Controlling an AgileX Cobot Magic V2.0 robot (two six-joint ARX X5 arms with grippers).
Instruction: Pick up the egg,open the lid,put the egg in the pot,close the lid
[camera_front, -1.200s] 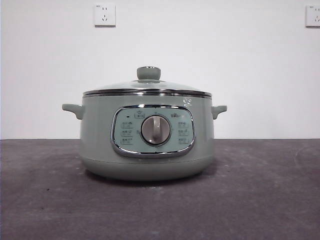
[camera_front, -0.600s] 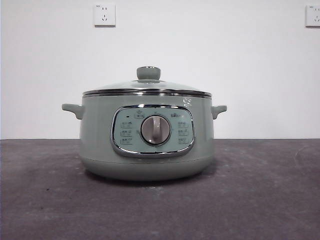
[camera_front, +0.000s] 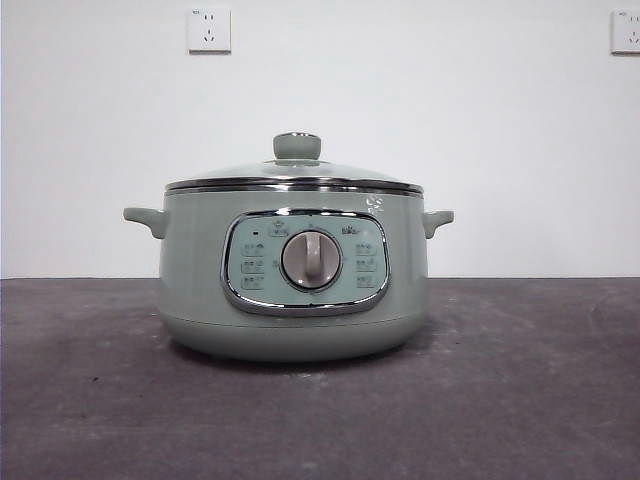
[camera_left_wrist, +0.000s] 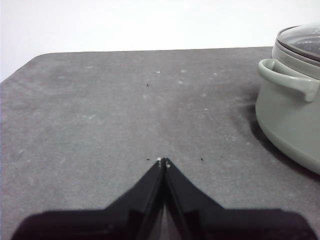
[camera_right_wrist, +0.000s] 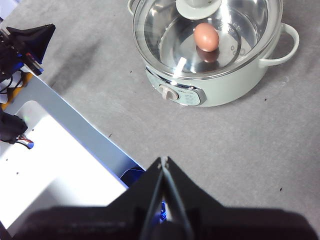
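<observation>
The pale-green pot (camera_front: 293, 300) stands in the middle of the dark table with its lid (camera_front: 295, 172) closed on top. Through the glass of the lid (camera_right_wrist: 207, 37), the right wrist view shows the reddish-brown egg (camera_right_wrist: 206, 36) lying on the pot's shiny inner floor. My right gripper (camera_right_wrist: 164, 161) is shut, held high above the table's near edge, well away from the pot (camera_right_wrist: 220, 82). My left gripper (camera_left_wrist: 163, 161) is also shut, low over bare table, with the pot's side handle (camera_left_wrist: 287, 77) off to one side. Neither holds anything.
The grey tabletop (camera_front: 520, 390) stretches around the pot. A white wall with two sockets (camera_front: 209, 29) stands behind. The right wrist view shows the table's edge, a white surface (camera_right_wrist: 55, 165) beyond it and the other arm's black gripper (camera_right_wrist: 30, 42).
</observation>
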